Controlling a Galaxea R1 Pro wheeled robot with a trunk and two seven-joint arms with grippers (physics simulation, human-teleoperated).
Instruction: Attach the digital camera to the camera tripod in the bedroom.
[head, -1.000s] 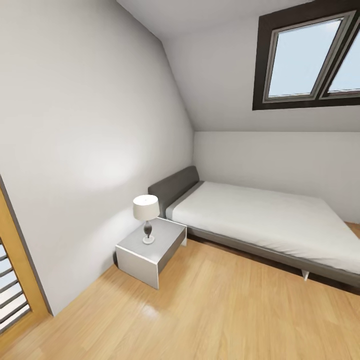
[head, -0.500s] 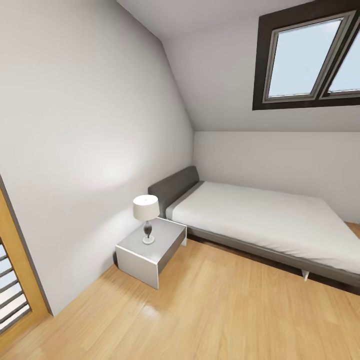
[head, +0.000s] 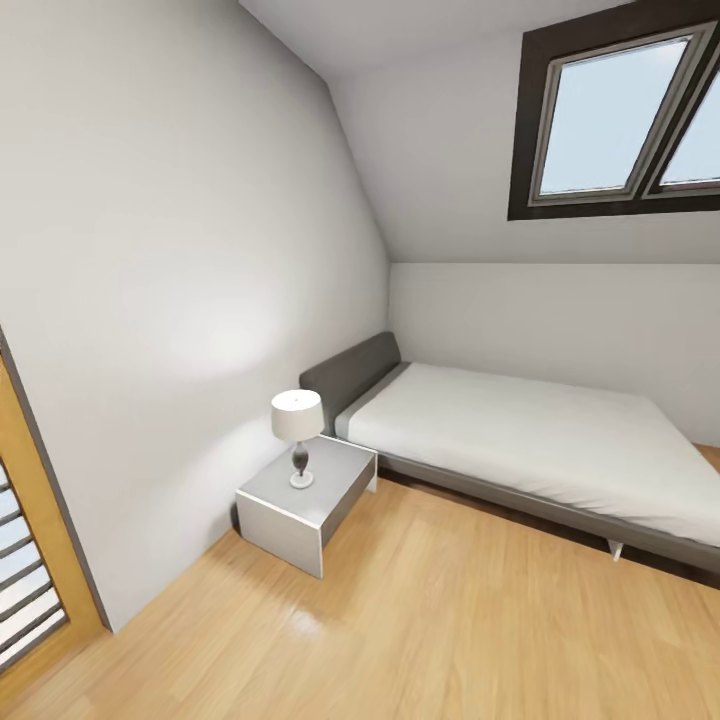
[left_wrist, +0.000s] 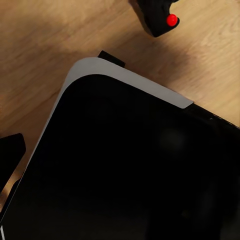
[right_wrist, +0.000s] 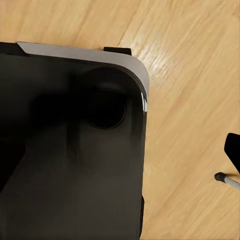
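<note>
In the left wrist view the digital camera (left_wrist: 159, 17), a small black body with a red button, lies on the light wood floor just past the rounded corner of my black base (left_wrist: 130, 165). The right wrist view has a silver leg with a black foot, part of the camera tripod (right_wrist: 227, 180), at the picture's edge on the floor. A dark shape at the left wrist view's edge looks like one fingertip (left_wrist: 10, 152) of the left gripper, its gap not showing; both fingertips of the right show, wide apart. The head view looks into the bedroom (head: 450, 620).
A grey-headboard bed (head: 530, 450) stands against the far wall. A white nightstand (head: 300, 505) with a small lamp (head: 298, 420) sits beside it. A skylight (head: 620, 110) is set in the sloped ceiling and a wood-framed door (head: 30, 560) shows at left.
The whole head view has slid slightly to the right, so the camera turned a little. Nothing in the room itself moved.
</note>
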